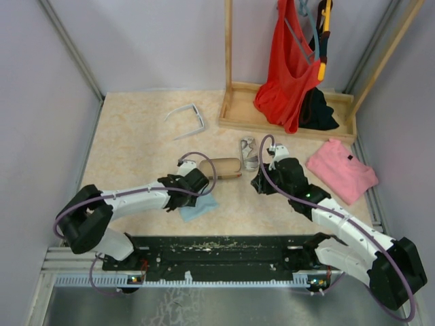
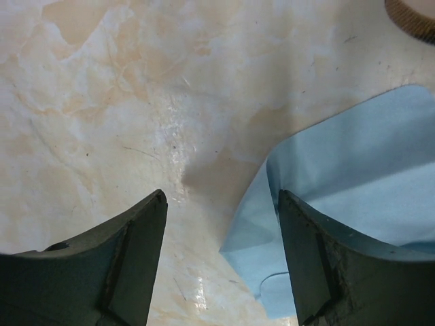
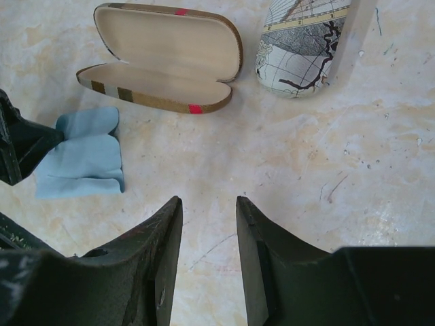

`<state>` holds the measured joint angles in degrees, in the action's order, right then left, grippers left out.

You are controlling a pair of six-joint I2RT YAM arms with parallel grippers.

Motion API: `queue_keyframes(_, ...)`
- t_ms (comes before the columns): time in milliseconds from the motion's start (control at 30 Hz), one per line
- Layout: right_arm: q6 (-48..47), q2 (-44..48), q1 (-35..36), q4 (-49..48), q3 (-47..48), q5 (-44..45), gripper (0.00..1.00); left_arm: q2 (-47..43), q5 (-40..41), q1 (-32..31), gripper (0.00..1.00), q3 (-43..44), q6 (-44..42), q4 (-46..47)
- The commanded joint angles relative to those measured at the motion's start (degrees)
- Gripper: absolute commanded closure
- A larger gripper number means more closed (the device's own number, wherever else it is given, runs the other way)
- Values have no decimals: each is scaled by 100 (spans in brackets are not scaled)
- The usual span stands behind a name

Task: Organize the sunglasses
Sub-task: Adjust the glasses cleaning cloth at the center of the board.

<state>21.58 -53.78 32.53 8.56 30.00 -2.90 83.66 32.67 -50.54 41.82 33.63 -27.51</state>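
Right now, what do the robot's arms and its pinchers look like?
The left arm and right arm have white tubes joined by chunky black joints, with a thin purple cable looping along each. The left gripper and right gripper each have two dark, wedge-shaped fingers, scuffed and scratched.

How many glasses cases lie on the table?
2. One striped case, open, lies near the blue cloth; one map-printed case lies just right of it in the right wrist view. Others could be hidden from view.
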Motion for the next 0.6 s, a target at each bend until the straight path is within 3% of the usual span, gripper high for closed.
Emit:
queue_keyframes(0,-82,-10,42,-251,67,-12,62,225,458,-34,28,319,371,-284)
queue_keyframes(567,-75,-79,42,-361,45,-79,62,8,145,-106,41,113,339,-170)
